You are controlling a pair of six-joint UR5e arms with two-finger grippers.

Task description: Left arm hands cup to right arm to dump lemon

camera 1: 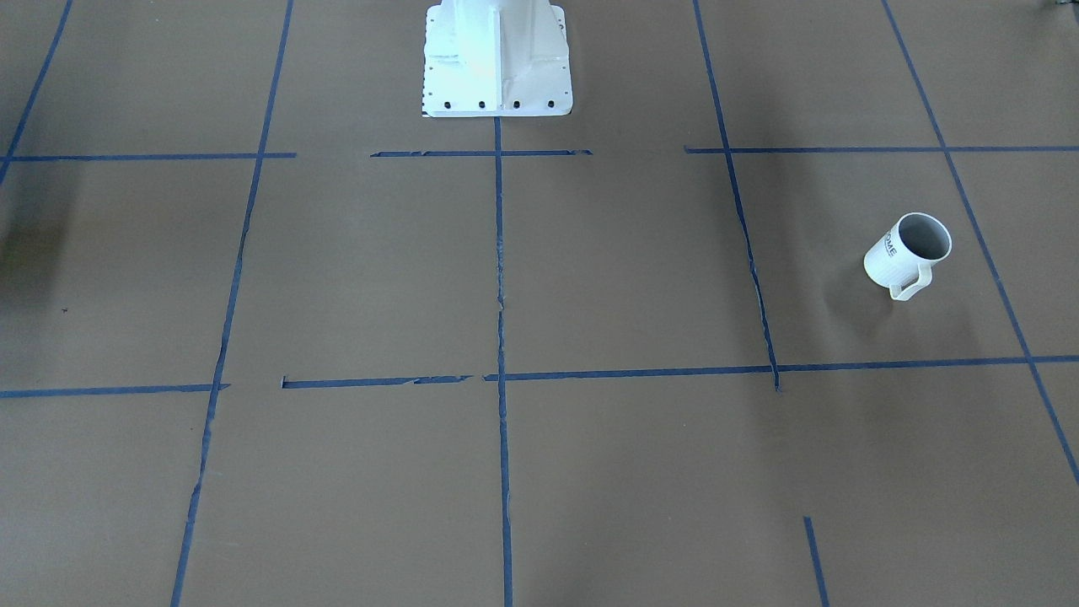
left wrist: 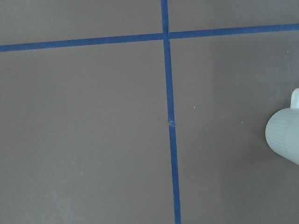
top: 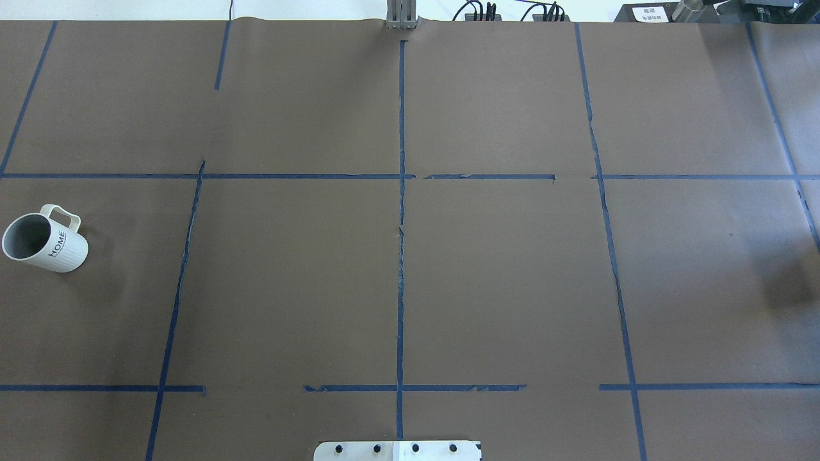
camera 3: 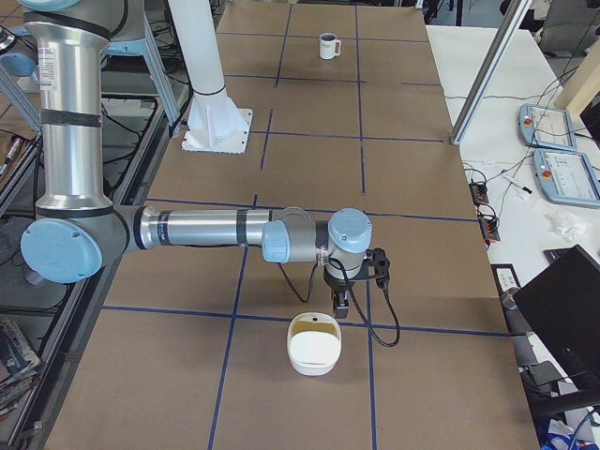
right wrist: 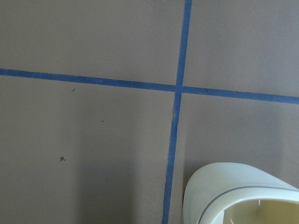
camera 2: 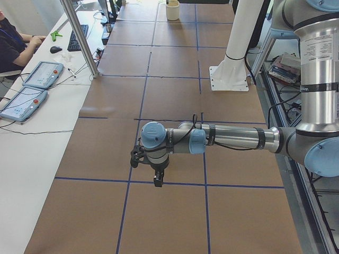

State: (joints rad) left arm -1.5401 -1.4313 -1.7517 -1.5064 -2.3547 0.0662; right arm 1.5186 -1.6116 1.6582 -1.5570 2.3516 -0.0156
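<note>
Standing cup (top: 45, 242) untouched on counter (top: 288, 288)

It sits upright on the robot's left side, handle pointing away from the base. Over tape lines (top: 401, 256) hang left gripper (camera 2: 153, 170) and right gripper (camera 3: 342, 305); how far either's fingers are open, cannot tell. A cream bowl (camera 3: 314, 349) lies near right gripper.

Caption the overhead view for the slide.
White ribbed cup standing upright near the left edge of the brown table gridded with blue tape.

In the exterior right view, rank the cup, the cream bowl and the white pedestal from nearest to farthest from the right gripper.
1. cream bowl, just beside the right gripper, camera side.
2. white pedestal, mid-table at the robot's edge.
3. cup, at the table's far end.
</note>
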